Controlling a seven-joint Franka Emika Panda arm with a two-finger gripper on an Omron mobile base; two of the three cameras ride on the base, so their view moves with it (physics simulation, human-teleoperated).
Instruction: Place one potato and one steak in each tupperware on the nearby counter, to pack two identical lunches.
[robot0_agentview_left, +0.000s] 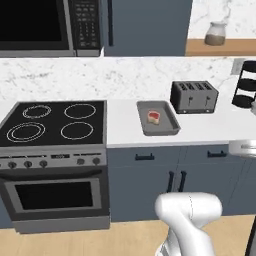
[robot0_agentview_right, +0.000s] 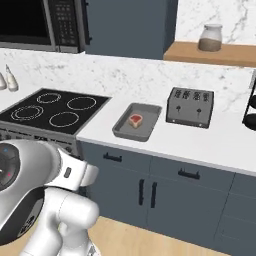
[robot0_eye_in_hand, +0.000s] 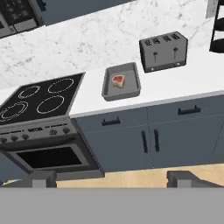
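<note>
A single red-and-white steak (robot0_agentview_left: 154, 116) (robot0_agentview_right: 135, 120) (robot0_eye_in_hand: 118, 80) lies in a shallow grey tupperware (robot0_agentview_left: 168, 128) (robot0_agentview_right: 123, 131) (robot0_eye_in_hand: 130, 93) on the white counter (robot0_agentview_left: 210, 127) (robot0_agentview_right: 215, 140) (robot0_eye_in_hand: 188, 83), just right of the stove. My gripper (robot0_eye_in_hand: 113, 180) hangs well back from the counter, out over the floor in front of the cabinets. It is open wide, and nothing sits between its fingertips (robot0_eye_in_hand: 43, 177). The potato and the other tupperware are out of view.
A dark toaster (robot0_agentview_left: 194, 96) (robot0_agentview_right: 190, 107) (robot0_eye_in_hand: 163, 51) stands right of the tupperware. The black stove (robot0_agentview_left: 52, 125) (robot0_agentview_right: 52, 112) (robot0_eye_in_hand: 39, 103) is on the left under a microwave (robot0_agentview_left: 47, 25). A black rack (robot0_agentview_left: 246, 85) and a jar (robot0_agentview_left: 216, 34) on the wooden shelf are at the right.
</note>
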